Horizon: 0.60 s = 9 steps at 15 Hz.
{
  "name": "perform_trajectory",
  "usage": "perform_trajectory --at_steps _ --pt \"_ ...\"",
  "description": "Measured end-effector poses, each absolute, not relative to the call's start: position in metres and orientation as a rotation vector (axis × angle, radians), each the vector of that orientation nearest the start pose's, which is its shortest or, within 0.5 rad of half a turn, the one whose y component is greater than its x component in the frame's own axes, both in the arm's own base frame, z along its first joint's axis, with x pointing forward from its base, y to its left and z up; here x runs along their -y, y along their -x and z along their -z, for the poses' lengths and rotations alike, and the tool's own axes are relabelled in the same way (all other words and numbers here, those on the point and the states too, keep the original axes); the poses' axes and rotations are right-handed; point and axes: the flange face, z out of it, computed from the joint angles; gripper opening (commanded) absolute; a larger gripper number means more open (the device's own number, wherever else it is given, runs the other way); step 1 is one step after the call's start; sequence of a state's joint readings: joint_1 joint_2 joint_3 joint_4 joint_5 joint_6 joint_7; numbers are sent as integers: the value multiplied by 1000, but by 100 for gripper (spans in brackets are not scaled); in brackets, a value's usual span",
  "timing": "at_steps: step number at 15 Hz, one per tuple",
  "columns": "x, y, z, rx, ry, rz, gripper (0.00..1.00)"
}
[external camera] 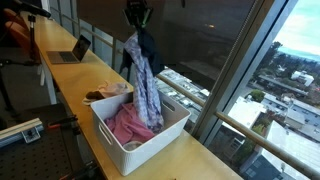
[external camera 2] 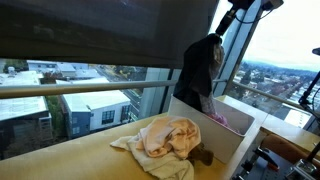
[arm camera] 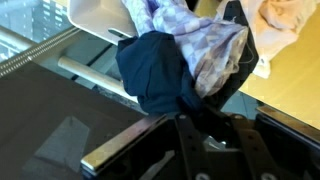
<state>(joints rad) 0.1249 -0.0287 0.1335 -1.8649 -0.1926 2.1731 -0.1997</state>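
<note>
Fingers of the gripper [external camera: 138, 27] are pinched narrow on a dark garment [external camera: 141, 50]. A patterned shirt [external camera: 149, 90] is bunched in with it, and both hang in the air over a white bin [external camera: 118, 142], the shirt's lower end reaching down to the bin's opening above a pink cloth [external camera: 126, 127] that lies inside. The bin stands on a long wooden table [external camera: 62, 78] by the window, with a cream cloth [external camera 2: 165, 138] heaped on the tabletop just beside it and a laptop [external camera: 72, 50] well apart, farther along the table.
</note>
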Motion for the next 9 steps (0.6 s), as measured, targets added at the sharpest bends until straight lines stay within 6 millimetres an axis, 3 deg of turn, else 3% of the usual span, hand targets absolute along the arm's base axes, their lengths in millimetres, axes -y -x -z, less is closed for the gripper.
perform_trajectory --at_steps 5,9 --pt "-241 -516 -648 1080 3032 692 4" --pt "-306 -471 -717 1204 2949 772 4"
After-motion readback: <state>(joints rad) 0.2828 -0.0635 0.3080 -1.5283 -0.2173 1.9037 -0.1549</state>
